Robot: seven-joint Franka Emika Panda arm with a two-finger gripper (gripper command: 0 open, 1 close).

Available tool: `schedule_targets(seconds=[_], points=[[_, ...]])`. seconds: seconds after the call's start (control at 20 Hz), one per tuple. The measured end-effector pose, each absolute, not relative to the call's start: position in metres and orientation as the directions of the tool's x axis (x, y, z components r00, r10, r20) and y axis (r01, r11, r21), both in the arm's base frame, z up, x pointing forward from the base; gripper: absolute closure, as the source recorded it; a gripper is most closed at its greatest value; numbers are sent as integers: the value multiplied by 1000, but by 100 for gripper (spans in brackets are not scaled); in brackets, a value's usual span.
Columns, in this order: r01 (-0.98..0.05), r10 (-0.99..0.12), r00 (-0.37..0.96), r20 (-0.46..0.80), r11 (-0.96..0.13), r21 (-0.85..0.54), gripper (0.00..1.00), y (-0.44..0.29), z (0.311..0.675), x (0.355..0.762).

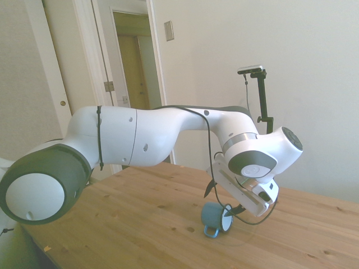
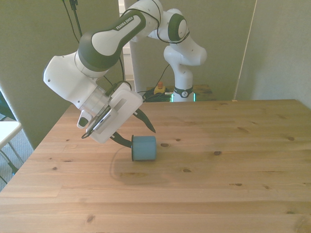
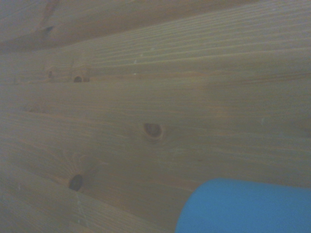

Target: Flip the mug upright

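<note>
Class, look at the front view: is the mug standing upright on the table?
No, the mug lies on its side on the table.

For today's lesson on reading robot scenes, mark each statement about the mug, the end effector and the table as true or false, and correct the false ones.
1. The mug lies on its side on the wooden table. True.
2. The end effector has its fingers spread apart. True: one dark finger sits above the mug and one beside it in the front view.
3. The mug stands upright with its opening facing up. False: in the side view its white inside faces sideways.
4. The mug is red. False: it is teal-blue.
5. The mug's handle is near the tabletop in the side view. True.
6. The mug is lifted off the table. False: it rests on the wood.
</note>
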State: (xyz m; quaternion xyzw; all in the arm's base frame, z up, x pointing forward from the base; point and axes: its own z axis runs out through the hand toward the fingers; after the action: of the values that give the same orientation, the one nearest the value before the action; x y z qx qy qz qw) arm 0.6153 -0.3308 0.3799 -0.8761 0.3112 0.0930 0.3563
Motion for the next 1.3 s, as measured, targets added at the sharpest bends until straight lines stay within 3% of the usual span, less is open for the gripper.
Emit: schedule_targets(seconds=[0.5,0.55,1.3], points=[[-598,-426,800,-422,-514,-615,0,-324,362,617],[-596,-420,802,-425,-512,-619,100,-323,362,617],[-584,-370,811,-453,-478,-656,100,-323,356,617]])
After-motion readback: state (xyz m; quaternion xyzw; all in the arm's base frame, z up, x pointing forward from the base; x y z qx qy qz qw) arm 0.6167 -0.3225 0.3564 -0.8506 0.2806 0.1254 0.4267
